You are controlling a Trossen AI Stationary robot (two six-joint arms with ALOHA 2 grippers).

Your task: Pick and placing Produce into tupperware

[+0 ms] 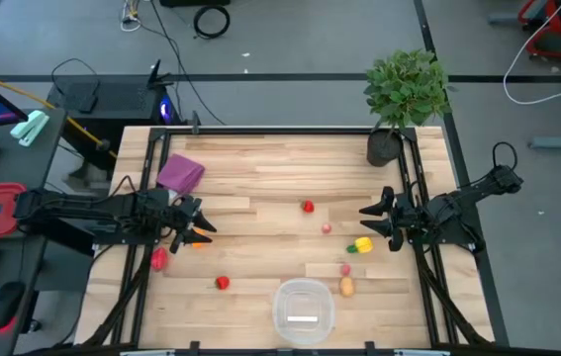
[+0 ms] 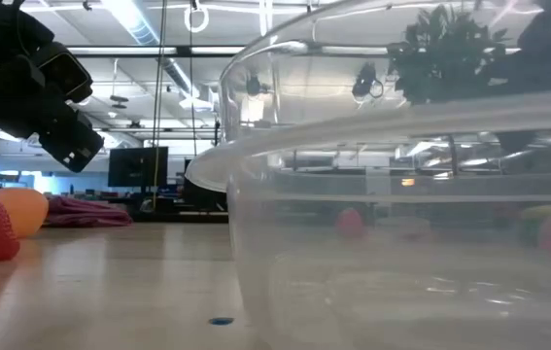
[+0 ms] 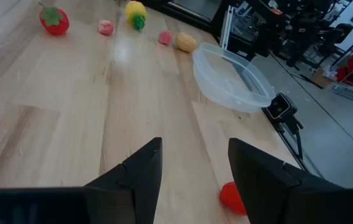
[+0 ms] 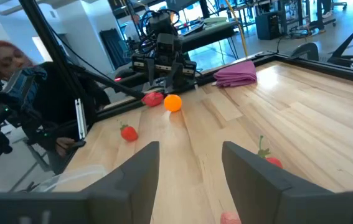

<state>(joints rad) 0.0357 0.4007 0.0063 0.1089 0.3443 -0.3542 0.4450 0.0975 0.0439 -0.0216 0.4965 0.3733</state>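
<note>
— Clear plastic, was that the tupperware (image 1: 305, 311)? Where did it sit?

— Yes, a round, see-through tub at the table's (image 1: 260, 168) near edge, about midway along it, with no produce inside. In the low view its wall filled most of the picture.

— And the produce?

— Scattered on the pale wood. A tan piece (image 1: 347, 287) lay just beside the tub's rim, with a small pink one (image 1: 345, 268) next to it. A yellow piece with a green end (image 1: 363, 244) sat in front of the right gripper (image 1: 368, 221). Further in lay a pale pink bit (image 1: 327, 228) and a red piece with a green top (image 1: 308, 207). Another red piece (image 1: 223, 283) rested left of the tub, a bigger red one (image 1: 159, 259) lay near the left edge, and an orange ball (image 1: 199, 241) sat just below the left gripper (image 1: 203, 220).

— Were the fingers holding anything?

— No. Both pairs stood apart with bare wood showing between them in each wrist view. Each gripper hung over its own side of the table, pointing toward the middle.

— Anything else?

— A purple folded cloth (image 1: 181, 173) lay at the far left, and a potted plant (image 1: 407, 91) stood at the far right corner.
</note>
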